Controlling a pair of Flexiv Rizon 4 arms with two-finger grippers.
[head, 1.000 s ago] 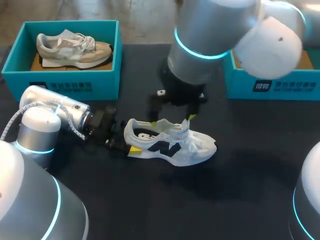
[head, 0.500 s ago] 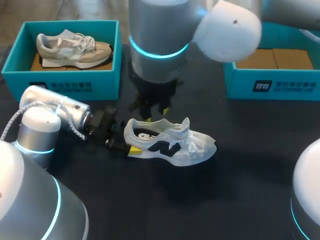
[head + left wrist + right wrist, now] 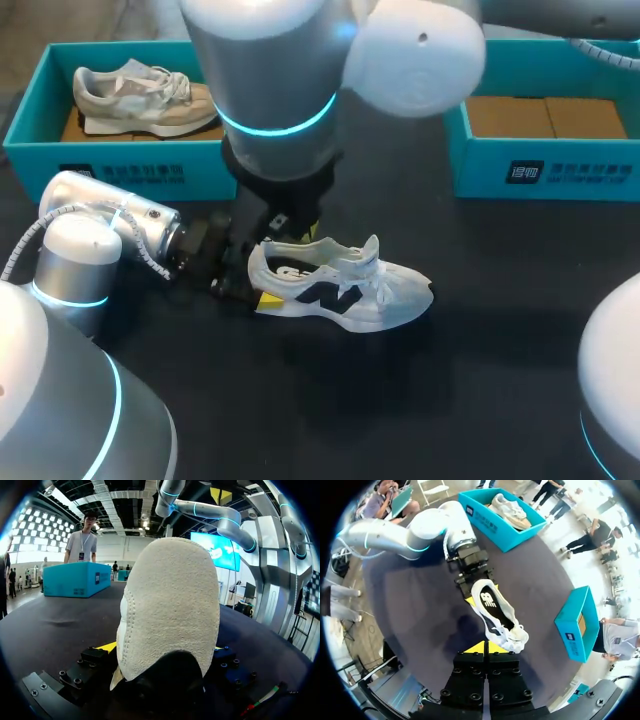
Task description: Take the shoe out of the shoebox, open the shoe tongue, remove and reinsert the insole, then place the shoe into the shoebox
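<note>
The white shoe (image 3: 340,285) with a dark side logo stands on its sole on the black table (image 3: 470,400), outside both boxes, with its heel toward my left arm and its toe pointing toward the right side of the table. Its tongue (image 3: 371,251) stands up above the laces. My left gripper (image 3: 161,648) reaches in low along the table and clamps the heel: in the left wrist view the pale heel fills the space between the 2 fingers, with 1 yellow tip (image 3: 107,646) pressed against each side. My right arm comes in from the far right and reaches past the middle, so that its wrist hangs over the heel end of the shoe. The right gripper (image 3: 485,647) has its 2 fingers pressed together with nothing between them, and in its own wrist view the shoe lies below and ahead of it, apart from the fingertips. At the far left of the table sits 1 teal shoebox (image 3: 120,165) holding a beige shoe (image 3: 145,95) that lies on brown cardboard. At the far right sits a 2nd teal shoebox (image 3: 545,172), its brown cardboard floor showing. The white shoe lies between these 2 boxes, nearer the front of the table than either, and touches neither.
</note>
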